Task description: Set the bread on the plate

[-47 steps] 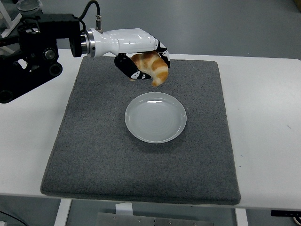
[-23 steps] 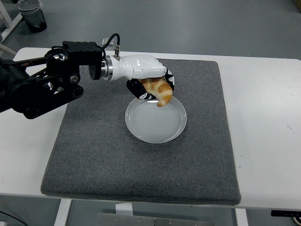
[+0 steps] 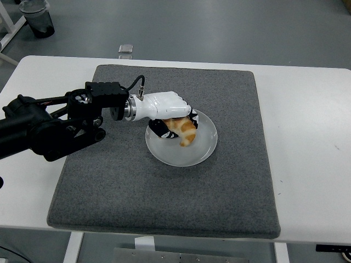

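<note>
Plate (image 3: 189, 156): round, shallow, glossy white with a light reflection and faint concentric rings in the well, sits flat near the middle of the mat (image 3: 137, 192). In it: one piece of bread (image 3: 184, 130), croissant-shaped, curved, golden-brown crust with paler bands, lower tip pointing down into the plate's well near its middle; can't tell if the tip touches the plate surface. Left hand (image 3: 171, 112) is over the plate's far-left rim, smooth white shell on the back, black finger segments with white markings underneath, fingers curled around the bread's upper end, so it has a closed grasp on the bread. White wrist section joins a metal collar with a thin black cable looping up off it, then the black boxy forearm (image 3: 66, 118) runs out to the left edge across the mat and table. Mat: dark grey, rectangular, rounded corners, felt-like or coarse woven texture, thick edge visible along the near side, covers most of the centre of the white table (image 3: 312, 142). Table top is smooth, matte white, rounded far-left corner. Beyond the table: grey floor, a small pale square object (image 3: 125, 49) lying on it near the table's far edge, and a dark bin (image 3: 37, 15) at top left.
</note>
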Available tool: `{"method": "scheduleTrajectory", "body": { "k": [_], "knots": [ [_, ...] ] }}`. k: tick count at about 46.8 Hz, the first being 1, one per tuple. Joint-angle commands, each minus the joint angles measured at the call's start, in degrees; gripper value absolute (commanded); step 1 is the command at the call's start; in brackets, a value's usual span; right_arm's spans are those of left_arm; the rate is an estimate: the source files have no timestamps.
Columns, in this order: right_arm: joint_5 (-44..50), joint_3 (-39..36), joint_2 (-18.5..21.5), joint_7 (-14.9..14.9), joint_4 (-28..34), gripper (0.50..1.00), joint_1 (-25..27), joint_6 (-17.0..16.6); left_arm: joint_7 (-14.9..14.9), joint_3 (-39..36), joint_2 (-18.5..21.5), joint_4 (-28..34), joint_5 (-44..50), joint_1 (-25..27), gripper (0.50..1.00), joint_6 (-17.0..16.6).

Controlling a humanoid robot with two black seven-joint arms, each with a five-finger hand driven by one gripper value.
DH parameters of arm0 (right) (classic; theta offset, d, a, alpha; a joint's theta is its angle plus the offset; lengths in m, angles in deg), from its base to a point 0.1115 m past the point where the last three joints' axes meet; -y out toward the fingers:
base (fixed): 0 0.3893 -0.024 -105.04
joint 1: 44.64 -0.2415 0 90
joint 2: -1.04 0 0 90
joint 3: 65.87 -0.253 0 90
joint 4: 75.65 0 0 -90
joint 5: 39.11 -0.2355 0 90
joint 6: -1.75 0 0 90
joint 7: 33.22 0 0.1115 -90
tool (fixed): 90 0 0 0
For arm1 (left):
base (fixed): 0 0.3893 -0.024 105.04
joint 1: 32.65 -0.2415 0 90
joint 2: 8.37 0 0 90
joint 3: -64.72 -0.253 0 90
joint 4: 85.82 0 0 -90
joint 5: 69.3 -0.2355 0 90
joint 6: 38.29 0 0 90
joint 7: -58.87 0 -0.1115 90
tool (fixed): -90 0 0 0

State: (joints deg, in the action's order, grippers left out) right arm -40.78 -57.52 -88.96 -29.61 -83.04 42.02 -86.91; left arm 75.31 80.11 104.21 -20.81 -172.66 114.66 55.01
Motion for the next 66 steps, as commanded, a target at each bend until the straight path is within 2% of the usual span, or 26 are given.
{"method": "scheduleTrajectory", "body": {
  "k": [1,29,33,37,43,46,49,51,57,66],
  "knots": [
    [0.00,0.00,0.00,-0.01,0.00,0.930,0.00,-0.02,0.00,-0.53,-0.87,-0.41,-0.08,-0.44,0.500,-0.92],
    [0.00,0.00,0.00,-0.01,0.00,0.930,0.00,-0.02,0.17,-1.15,-0.96,-1.47,0.09,-1.05,0.500,-1.18],
    [0.00,0.00,0.00,-0.01,0.00,0.930,0.00,-0.02,0.17,-1.15,-0.96,-1.47,0.09,-1.32,0.591,-1.18],
    [0.00,0.00,0.00,-0.01,0.00,0.932,0.00,-0.02,0.17,-1.15,-0.96,-1.47,0.09,-1.41,0.724,-1.18],
    [0.00,0.00,0.00,-0.01,0.00,0.930,0.00,-0.02,0.17,-1.06,-0.96,-1.47,0.35,-1.58,0.788,-1.18],
    [0.00,0.00,0.00,-0.01,0.00,0.930,0.00,-0.02,0.17,-1.06,-0.96,-1.47,0.70,-1.67,0.872,-1.18],
    [0.00,0.00,0.00,-0.01,0.00,0.932,0.00,-0.02,0.09,-1.06,-0.87,-1.38,0.88,-1.67,0.891,-1.10],
    [0.00,0.00,0.00,-0.01,0.00,0.930,0.00,-0.02,0.09,-1.06,-0.87,-1.38,0.97,-1.67,0.932,-1.10],
    [0.00,0.00,0.00,-0.01,0.00,0.932,0.00,0.06,0.17,-0.97,-0.43,-0.76,1.23,-1.58,0.992,-0.83],
    [0.00,0.00,0.00,-0.01,0.00,0.930,0.00,-0.02,0.88,-0.89,1.68,1.43,3.60,-1.32,1.000,0.04]
  ]
}}
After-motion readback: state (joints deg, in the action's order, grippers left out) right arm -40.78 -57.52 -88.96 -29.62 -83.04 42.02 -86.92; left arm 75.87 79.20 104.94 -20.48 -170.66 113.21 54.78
